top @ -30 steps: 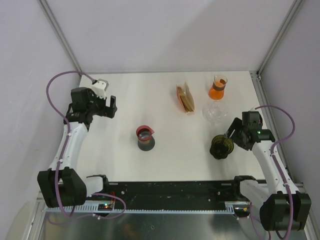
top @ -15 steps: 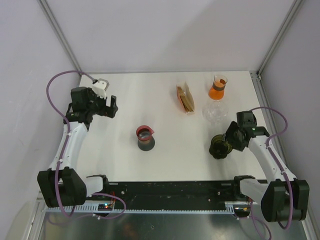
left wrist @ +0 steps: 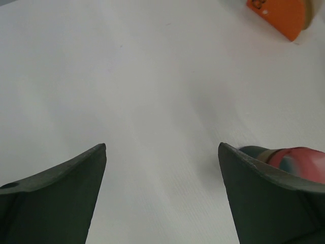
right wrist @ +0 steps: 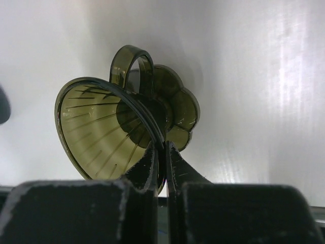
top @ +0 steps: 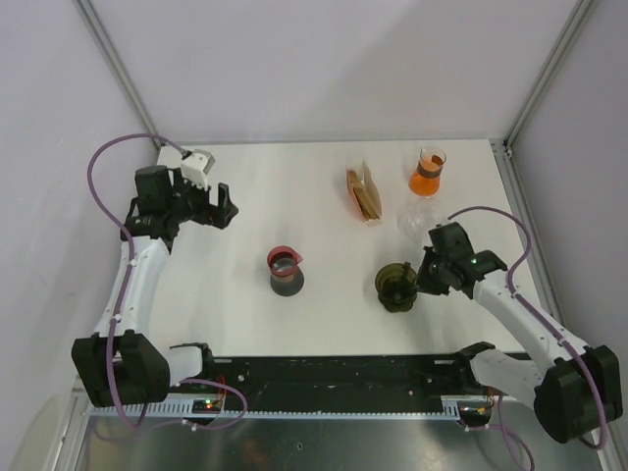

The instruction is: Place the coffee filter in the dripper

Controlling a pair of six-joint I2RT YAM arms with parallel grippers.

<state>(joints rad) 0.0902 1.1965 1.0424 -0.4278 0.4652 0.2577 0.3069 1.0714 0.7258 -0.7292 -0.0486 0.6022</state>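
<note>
The right claw was pinched narrow on the dripper's rim, with one finger inside the cone and one outside, seen clearly in the wrist view. That thin rim was probably the easiest edge for two fingers to bite. The dripper was tilted, at mid-table between the red cup and the right arm. I couldn't tell if its base touched the table. The brown paper filters stood at the back beside the glass jug, well apart from the dripper, and none was in the cone yet. The left claw was spread wide and empty over bare table, likely kept free to fetch a filter.
</note>
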